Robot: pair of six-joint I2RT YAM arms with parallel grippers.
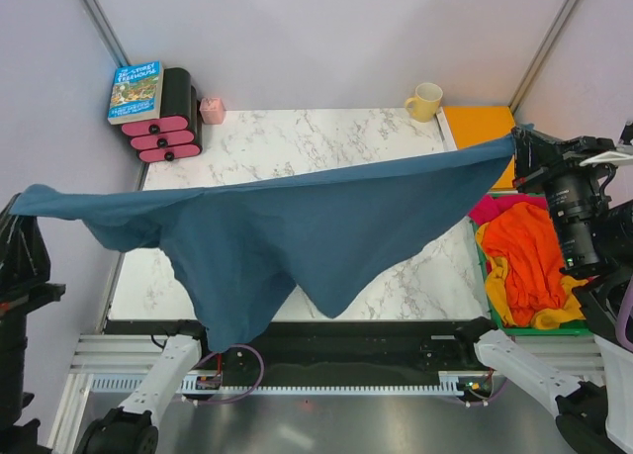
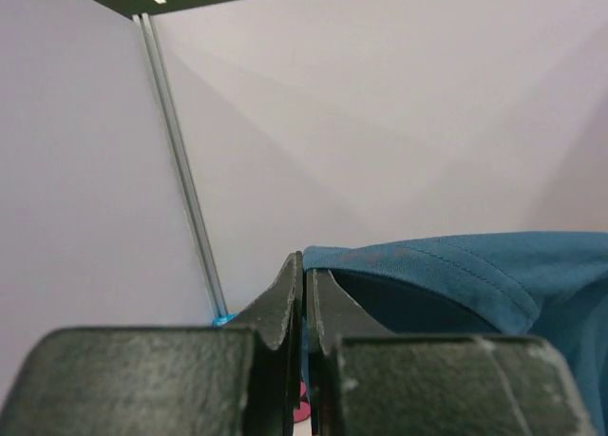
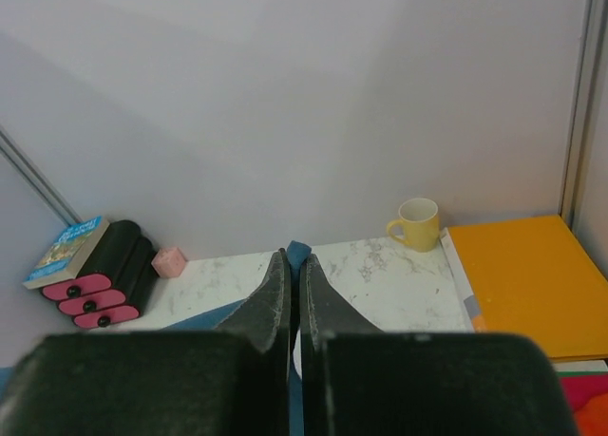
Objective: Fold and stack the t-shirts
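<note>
A blue t-shirt [image 1: 307, 227] hangs stretched in the air across the marble table [image 1: 297, 137], sagging to a point near the front edge. My left gripper [image 1: 22, 205] is shut on its left corner; in the left wrist view the gripper [image 2: 306, 270] pinches the blue cloth [image 2: 475, 265]. My right gripper [image 1: 519, 142] is shut on the right corner; in the right wrist view the gripper [image 3: 292, 262] clamps a blue tip [image 3: 298, 251]. A pile of orange, yellow and pink shirts [image 1: 524, 261] lies in a bin at the right.
A yellow mug [image 1: 425, 101] and an orange board [image 1: 480, 128] sit at the back right. A book [image 1: 136, 90] rests on a black and pink holder [image 1: 168, 118] at the back left, beside a small pink cube [image 1: 212, 110].
</note>
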